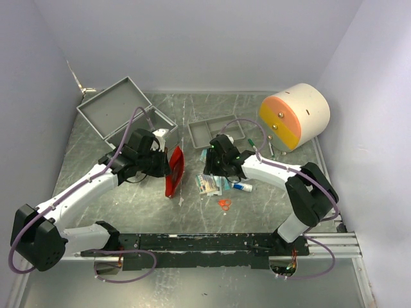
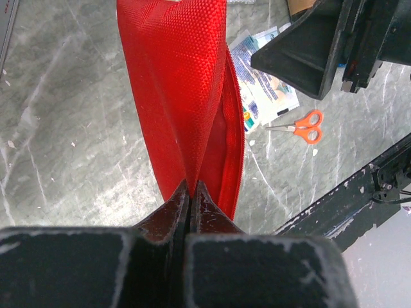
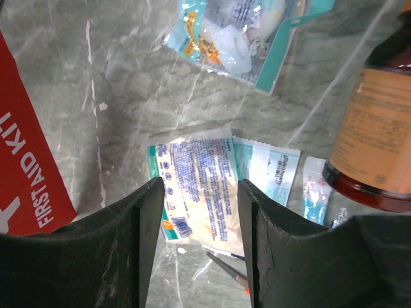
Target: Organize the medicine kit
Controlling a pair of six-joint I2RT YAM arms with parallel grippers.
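Observation:
My left gripper (image 1: 166,165) is shut on the edge of the red first aid pouch (image 1: 174,171) and holds it upright on the table; in the left wrist view the pouch (image 2: 186,96) hangs open from the shut jaws. My right gripper (image 1: 209,168) is open above a pile of flat packets (image 1: 209,185). In the right wrist view a white and teal packet (image 3: 200,186) lies between the fingers (image 3: 144,218), apart from them. The pouch's printed face (image 3: 29,173) shows at the left. Small orange scissors (image 1: 224,204) lie near the packets, also seen in the left wrist view (image 2: 302,126).
A brown bottle (image 3: 376,141) stands to the right of my right gripper. A clear packet with a teal border (image 3: 241,32) lies beyond. A grey lidded case (image 1: 122,112) sits at back left, a grey tray (image 1: 218,130) in the middle, a round orange and cream box (image 1: 294,115) at back right.

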